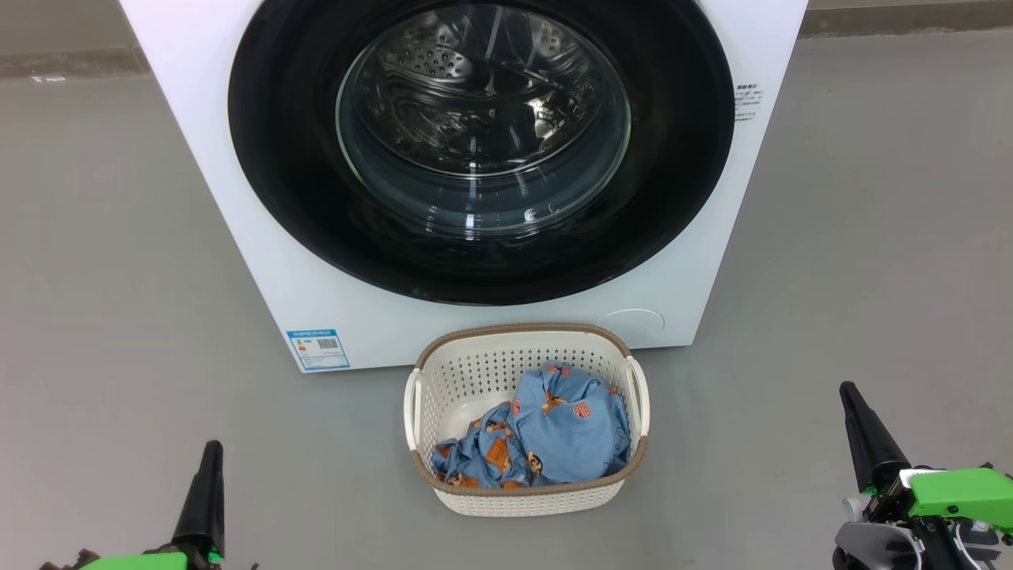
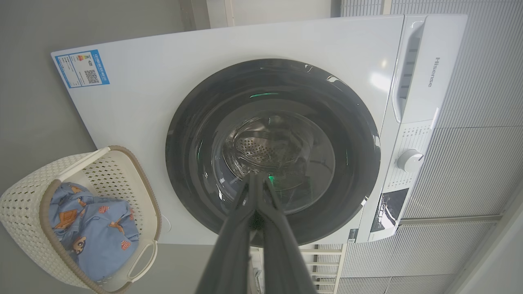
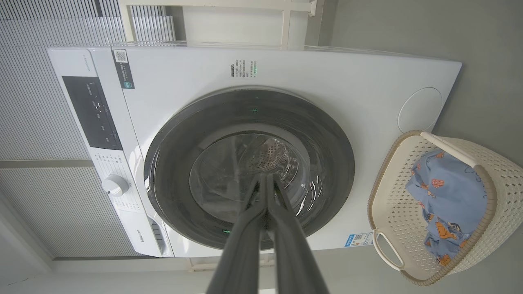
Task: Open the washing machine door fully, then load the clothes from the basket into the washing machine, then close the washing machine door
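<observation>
Washing machine (image 1: 206,198): white, front-loading, standing on grey floor (image 1: 95,277) with its front towards the robot. Door (image 1: 301,206) closed and flush against the front. It is a glossy black ring with a clear glass window (image 1: 483,182) at its centre. Perforated steel drum (image 1: 427,59) visible through the glass.

Basket (image 1: 467,372): cream, perforated, brown rim. It sits on the floor just in front of the machine, below the door. Clothes (image 1: 570,435) lie inside it, light-blue fabric with orange-brown bears and small red motifs, heaped towards the right and near side.

Writing:
- "Hisense" (image 2: 436,72) in grey on the drawer (image 2: 408,69) at a top corner of the front.
- Blue label (image 1: 318,349) at the front's lower left corner has a QR code; its small print is too fine to read.
- Small dark print (image 1: 748,101) right of the door is unreadable.
- Dark sticker (image 3: 122,67) with a QR code sits at one end of the black control panel (image 3: 92,112). White dial (image 3: 115,184) sits just past the panel's other end.

Left gripper (image 1: 211,453): low left, above the floor and well apart from the basket. Fingers pressed together, nothing held.

Right gripper (image 1: 851,396): low right, also clear of the basket. Fingers pressed together, nothing held.

In both wrist views the tips point at the door glass.
</observation>
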`<state>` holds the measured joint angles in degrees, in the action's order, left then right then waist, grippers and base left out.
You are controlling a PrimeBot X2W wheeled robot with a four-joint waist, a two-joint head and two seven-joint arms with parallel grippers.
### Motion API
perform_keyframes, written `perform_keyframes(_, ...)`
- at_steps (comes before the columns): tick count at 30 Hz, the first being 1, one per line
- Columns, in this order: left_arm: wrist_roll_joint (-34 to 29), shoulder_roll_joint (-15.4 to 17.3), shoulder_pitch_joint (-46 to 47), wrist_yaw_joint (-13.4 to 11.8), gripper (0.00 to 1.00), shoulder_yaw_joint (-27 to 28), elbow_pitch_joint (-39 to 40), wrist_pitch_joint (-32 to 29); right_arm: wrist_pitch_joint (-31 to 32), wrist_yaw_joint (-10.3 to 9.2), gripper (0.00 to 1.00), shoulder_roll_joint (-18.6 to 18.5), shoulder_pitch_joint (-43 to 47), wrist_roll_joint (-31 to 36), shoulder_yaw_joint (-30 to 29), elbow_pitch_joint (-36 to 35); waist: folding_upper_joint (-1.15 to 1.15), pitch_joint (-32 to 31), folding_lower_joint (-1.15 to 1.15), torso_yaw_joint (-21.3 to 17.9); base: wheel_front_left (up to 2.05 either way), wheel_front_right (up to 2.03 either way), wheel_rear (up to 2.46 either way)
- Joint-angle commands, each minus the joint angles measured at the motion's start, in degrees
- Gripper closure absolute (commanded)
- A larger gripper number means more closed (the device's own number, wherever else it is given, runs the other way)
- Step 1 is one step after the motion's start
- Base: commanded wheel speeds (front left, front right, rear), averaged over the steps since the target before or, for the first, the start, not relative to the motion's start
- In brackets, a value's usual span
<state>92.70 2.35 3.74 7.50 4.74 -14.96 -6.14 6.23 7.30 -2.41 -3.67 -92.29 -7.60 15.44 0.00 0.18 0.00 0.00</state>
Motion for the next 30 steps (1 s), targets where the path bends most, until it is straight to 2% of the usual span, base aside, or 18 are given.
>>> perform_keyframes(1,-0.6,0.5,2.4,0.0,1.0,1.8,0.9,-0.4,0.3,0.19,1.0,-0.5,-2.5,0.2,1.0,-1.4,0.0,0.0,0.0,0.0,0.0,0.0,0.0)
perform_keyframes(30,-0.5,0.5,2.4,0.0,1.0,1.8,0.9,-0.4,0.3,0.19,1.0,-0.5,-2.5,0.2,1.0,-1.4,0.0,0.0,0.0,0.0,0.0,0.0,0.0)
